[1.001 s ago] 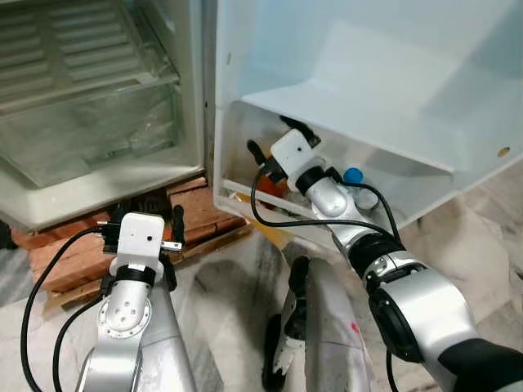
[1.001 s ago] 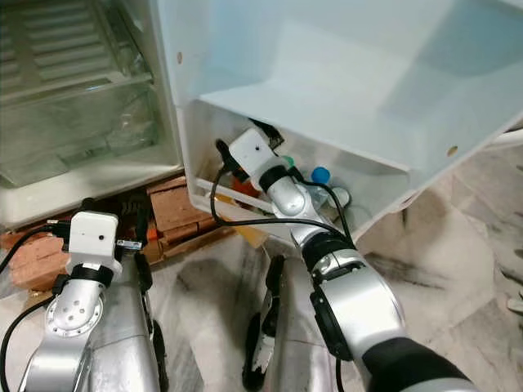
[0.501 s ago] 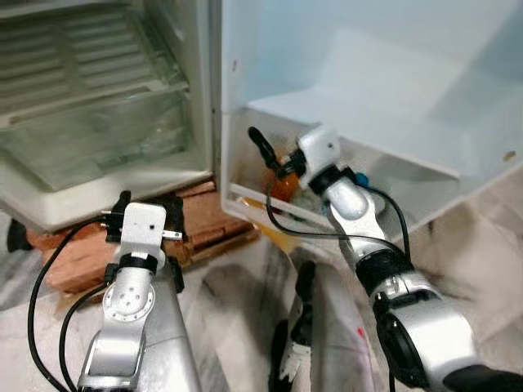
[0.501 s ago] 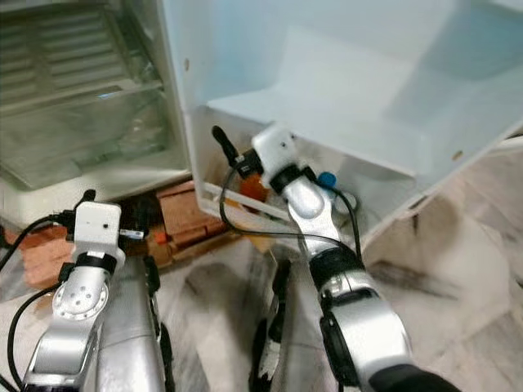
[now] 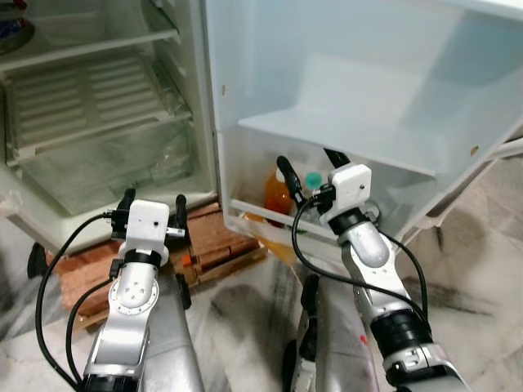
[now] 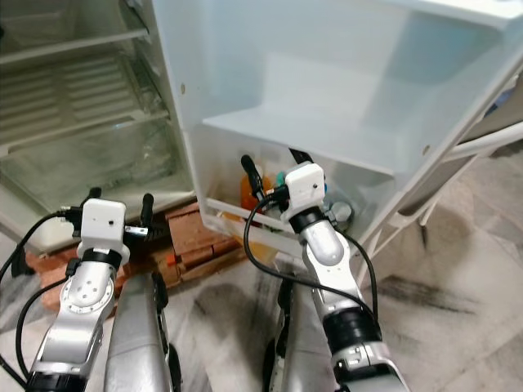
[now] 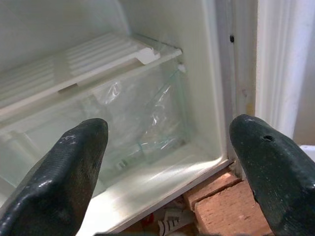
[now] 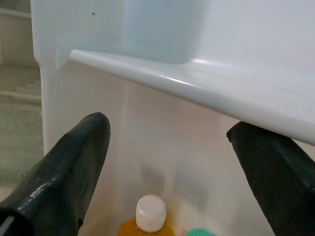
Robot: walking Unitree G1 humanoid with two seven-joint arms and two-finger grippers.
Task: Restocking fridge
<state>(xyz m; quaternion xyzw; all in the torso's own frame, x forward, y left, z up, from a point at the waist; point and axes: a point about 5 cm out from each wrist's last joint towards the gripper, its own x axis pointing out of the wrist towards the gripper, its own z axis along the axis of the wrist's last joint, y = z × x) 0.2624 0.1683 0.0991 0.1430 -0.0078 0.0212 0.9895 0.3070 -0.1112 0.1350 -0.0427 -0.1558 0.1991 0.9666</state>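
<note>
Quick tally: one orange juice bottle (image 5: 278, 193) with a white cap, sitting just ahead of and below the right gripper (image 5: 306, 169). One teal-capped bottle (image 5: 312, 181) right beside it, between those spread fingers. Two grippers total, left gripper (image 5: 153, 207) included, both wide open. One stack of bricks (image 5: 214, 242) under the left one.

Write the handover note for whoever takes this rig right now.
Right gripper: open, empty, reaching into the bottom door bin of the open white fridge door.
Left gripper: open, empty, low before the fridge's clear crisper drawer.
Done: orange juice bottle with white cap stands upright in the bin, beside a teal-capped bottle.
Left: nothing in either gripper; the fridge's ribbed white shelf looks bare. Fetch the next item.
</note>
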